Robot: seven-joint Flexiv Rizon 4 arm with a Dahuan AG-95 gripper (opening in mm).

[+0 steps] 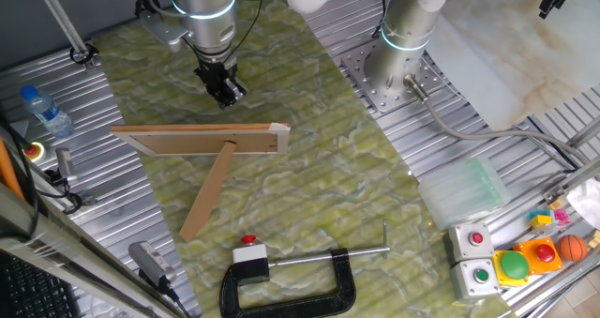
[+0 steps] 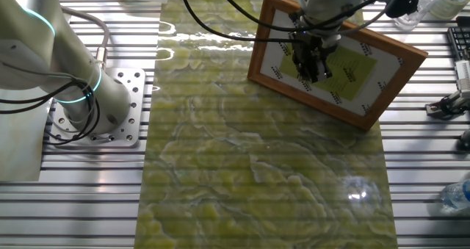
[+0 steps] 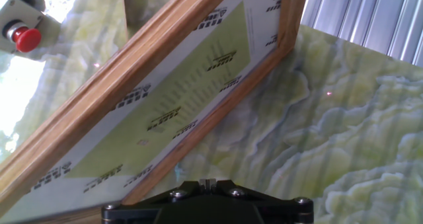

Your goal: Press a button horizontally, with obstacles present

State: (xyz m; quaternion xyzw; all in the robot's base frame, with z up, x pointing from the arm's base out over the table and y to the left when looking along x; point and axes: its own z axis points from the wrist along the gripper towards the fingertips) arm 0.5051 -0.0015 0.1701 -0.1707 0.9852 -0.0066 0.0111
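The tiny red button (image 1: 248, 239) tops a small white box (image 1: 250, 256) near the table's front. It also shows at the top left of the hand view (image 3: 25, 37). The long wooden board (image 1: 202, 140) stands on edge, propped by the narrower brown strip (image 1: 208, 198), forming a T. In the other fixed view the board (image 2: 382, 54) shows a framed printed sheet. My gripper (image 1: 224, 93) hangs just behind the board, on the side away from the button, and also shows in the other fixed view (image 2: 311, 67). In the hand view its fingertips (image 3: 207, 182) touch each other, holding nothing.
A black C-clamp (image 1: 291, 282) grips the white box. A second arm's base (image 1: 398, 69) stands at the back right. Grey button boxes (image 1: 473, 243), a green dome button (image 1: 513, 265) and an orange ball (image 1: 573, 248) sit at the right. A water bottle (image 1: 47, 112) lies at the left.
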